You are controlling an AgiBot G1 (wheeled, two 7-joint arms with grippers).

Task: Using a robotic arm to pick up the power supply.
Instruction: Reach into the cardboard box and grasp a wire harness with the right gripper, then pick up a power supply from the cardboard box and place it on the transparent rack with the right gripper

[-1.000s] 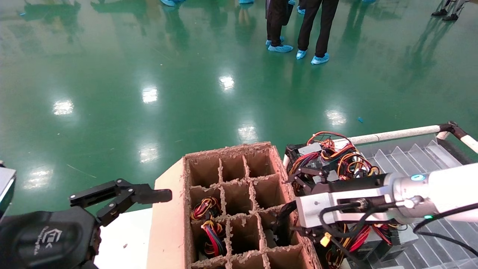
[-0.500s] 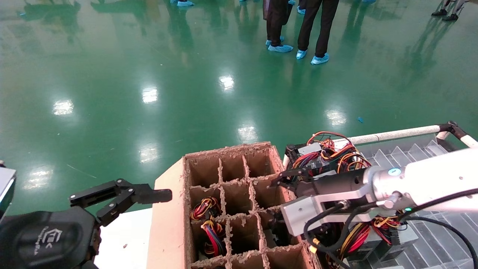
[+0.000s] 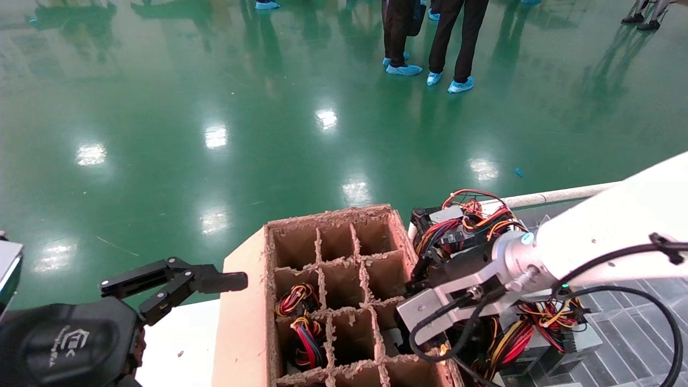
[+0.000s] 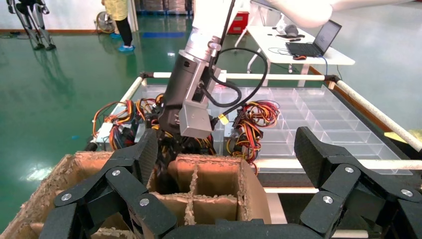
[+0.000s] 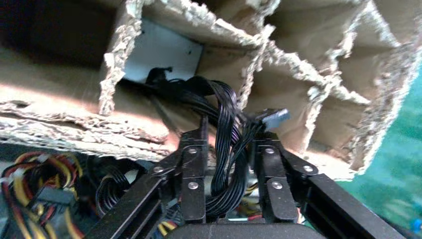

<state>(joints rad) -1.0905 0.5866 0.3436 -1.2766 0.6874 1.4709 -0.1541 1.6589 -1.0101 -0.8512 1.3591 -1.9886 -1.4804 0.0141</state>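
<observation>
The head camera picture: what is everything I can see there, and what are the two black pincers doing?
Cardboard divider box: one, brown, centre, many cells.
Power supply: one, light grey, down in a cell at the box's right edge.
Black cable bundle: one, rising from that cell.
Wired grey boxes: several, red-yellow-orange wires, right of the box.
Clear tray: one, far right.
People's legs: several, dark trousers, blue shoe covers, green floor.
Left pincer: black, open, idle left of the box.
Right pincer: black, closing on the black cable bundle.
</observation>
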